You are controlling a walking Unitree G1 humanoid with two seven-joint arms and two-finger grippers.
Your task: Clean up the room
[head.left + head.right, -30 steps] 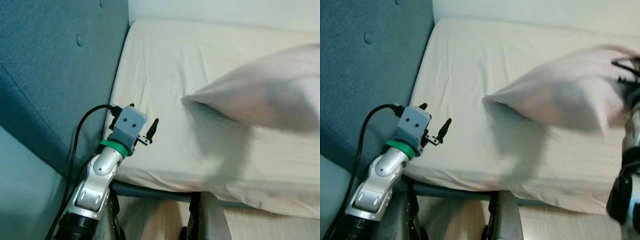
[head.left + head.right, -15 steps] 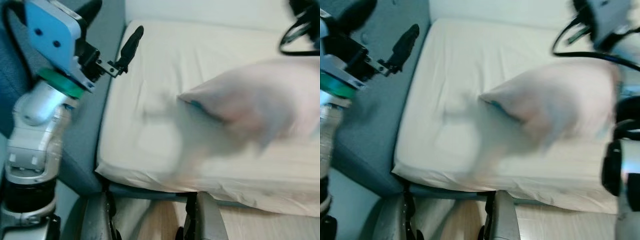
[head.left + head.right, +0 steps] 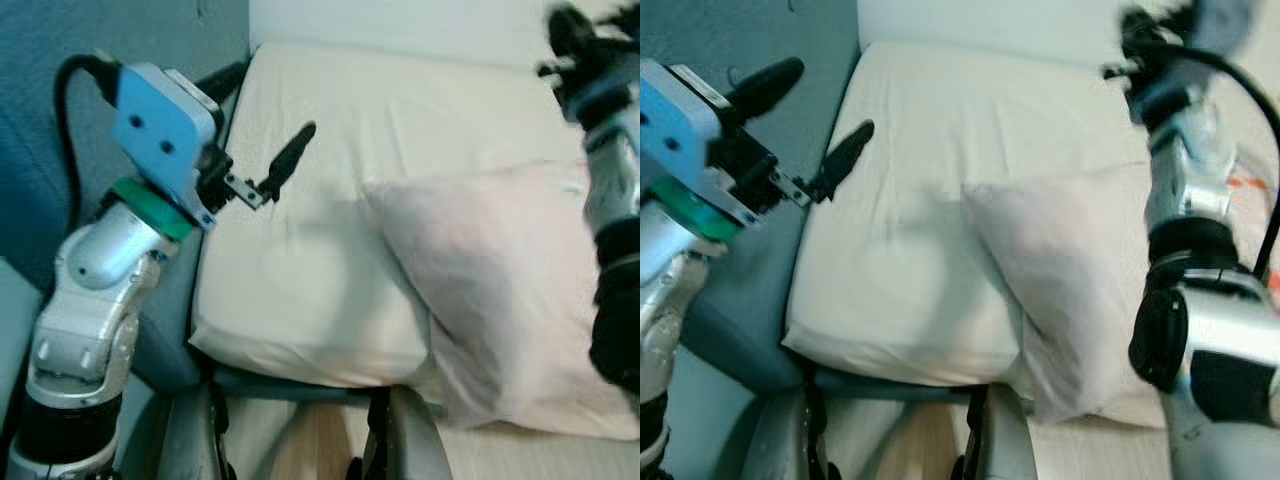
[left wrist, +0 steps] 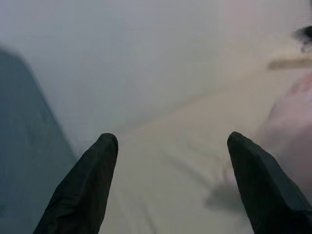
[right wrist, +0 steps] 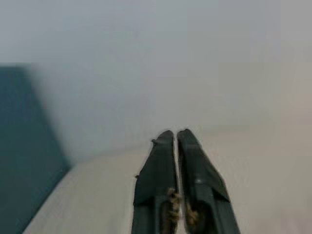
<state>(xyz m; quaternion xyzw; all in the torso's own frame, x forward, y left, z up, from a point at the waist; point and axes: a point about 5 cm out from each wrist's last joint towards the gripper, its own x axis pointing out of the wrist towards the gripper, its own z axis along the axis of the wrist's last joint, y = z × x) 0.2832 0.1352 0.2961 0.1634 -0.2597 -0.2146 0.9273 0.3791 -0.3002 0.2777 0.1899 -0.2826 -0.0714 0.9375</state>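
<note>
Head cameras give me the pillow (image 3: 500, 300) lying on the bed (image 3: 330, 170) at its near right edge, one corner overhanging, touched by neither gripper. My left gripper (image 3: 815, 125) hovers spread wide over the bed's left edge by the teal headboard (image 3: 700, 40); its wrist view shows the wide gap between the fingers (image 4: 87, 180). My right gripper (image 5: 178, 151), raised over the far right corner and blurred from the head, reads pressed together and empty from its wrist camera.

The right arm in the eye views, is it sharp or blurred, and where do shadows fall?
Right eye view: the right arm is motion-blurred, the left tool fairly crisp. Left eye view: the pillow is soft-edged, and the left tool's shadow darkens the sheet. Left wrist view: hazy, with a shadow beside the pillow.
</note>
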